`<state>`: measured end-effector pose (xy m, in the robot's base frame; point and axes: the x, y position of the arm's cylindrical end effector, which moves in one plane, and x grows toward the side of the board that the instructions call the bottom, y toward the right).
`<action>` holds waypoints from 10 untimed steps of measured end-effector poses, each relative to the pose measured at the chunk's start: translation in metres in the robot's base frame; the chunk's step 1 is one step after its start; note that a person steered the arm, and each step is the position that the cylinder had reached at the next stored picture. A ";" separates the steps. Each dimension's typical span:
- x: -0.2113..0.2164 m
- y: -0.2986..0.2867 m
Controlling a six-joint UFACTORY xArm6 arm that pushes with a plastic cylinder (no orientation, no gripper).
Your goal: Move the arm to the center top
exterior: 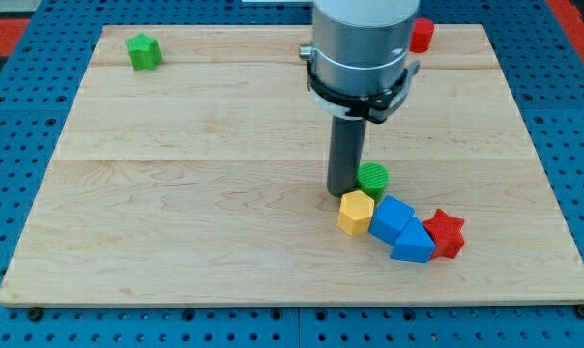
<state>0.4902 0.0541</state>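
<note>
- My tip (344, 196) rests on the wooden board (176, 222), a bit right of the middle and nearer the bottom edge than the top edge.
- There is no claw here, just a plain dark rod, so nothing can open, close or hold.
- The top middle of the board is partly hidden behind the big grey arm body (362, 43), which is cut off by the view's top.
- The green round block (373, 178) sits just right of my tip; the rod covers its left side, so I cannot tell if they touch.
- The yellow block (355, 213) is just below my tip.
- Two blue blocks (401, 230) sit packed together to its right, and their shapes are hard to make out.
- The red star block (447, 233) sits against them on the right.
- A red block (423, 35) near the top right corner shows almost whole, just right of the arm.
- A green star block (143, 51) sits near the top left corner.
</note>
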 end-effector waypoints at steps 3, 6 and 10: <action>-0.040 -0.073; -0.101 -0.113; -0.281 -0.110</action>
<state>0.2091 -0.0561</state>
